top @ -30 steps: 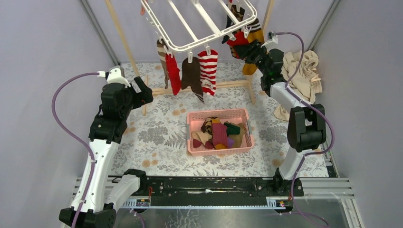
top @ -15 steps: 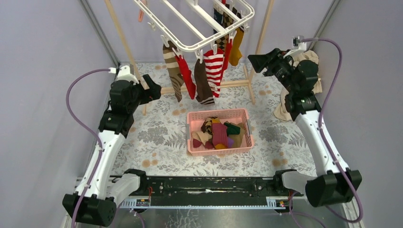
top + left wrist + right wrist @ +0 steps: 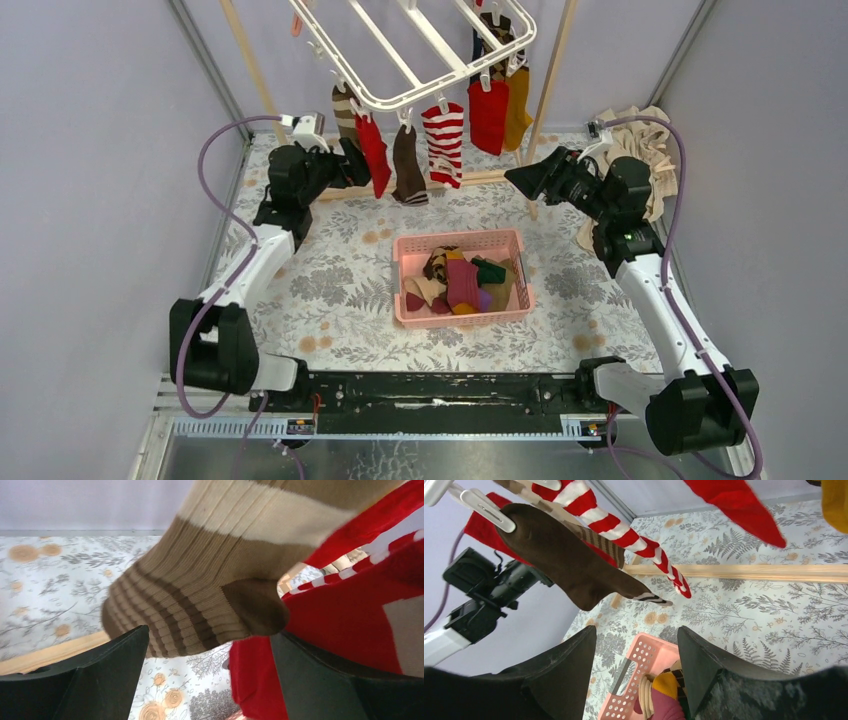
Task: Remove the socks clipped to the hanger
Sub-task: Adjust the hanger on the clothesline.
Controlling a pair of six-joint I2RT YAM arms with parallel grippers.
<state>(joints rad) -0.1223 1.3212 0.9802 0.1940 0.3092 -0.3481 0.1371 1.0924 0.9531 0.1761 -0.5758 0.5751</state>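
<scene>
Field notes, near to far.

Basket [image 3: 465, 318]: pink, mid-table on the floral cloth [image 3: 330, 290]. It holds a heap of loose socks [image 3: 458, 282] in maroon, tan, green and mustard.

My right gripper [image 3: 520, 178]: beyond the basket's far right corner, pointing left. Fingers spread wide, nothing between them. In the wrist view the basket's corner shows through the gap.

My left gripper [image 3: 352, 163]: far left, up at the hanging socks. Fingers parted, not clenched. The toe of the tan striped sock [image 3: 200, 595] hangs between them. I cannot tell if either finger touches it. A red sock [image 3: 345, 615] hangs just to its right, against my right-hand finger.

Hanger [image 3: 383, 105]: white rack, raised over the far end of the table, tilted. Clipped along its near rim, left to right:
- tan striped sock
- red sock
- brown sock [image 3: 407, 165]
- red-and-white striped sock [image 3: 442, 140]
- second red sock [image 3: 488, 115]
- mustard sock [image 3: 517, 95]

A dark patterned sock [image 3: 492, 32] hangs behind the last two.

Wooden frame [image 3: 548, 85]: its poles rise on both sides behind the hanger.

Beige cloth [image 3: 645, 135]: bunched in the far right corner.
</scene>
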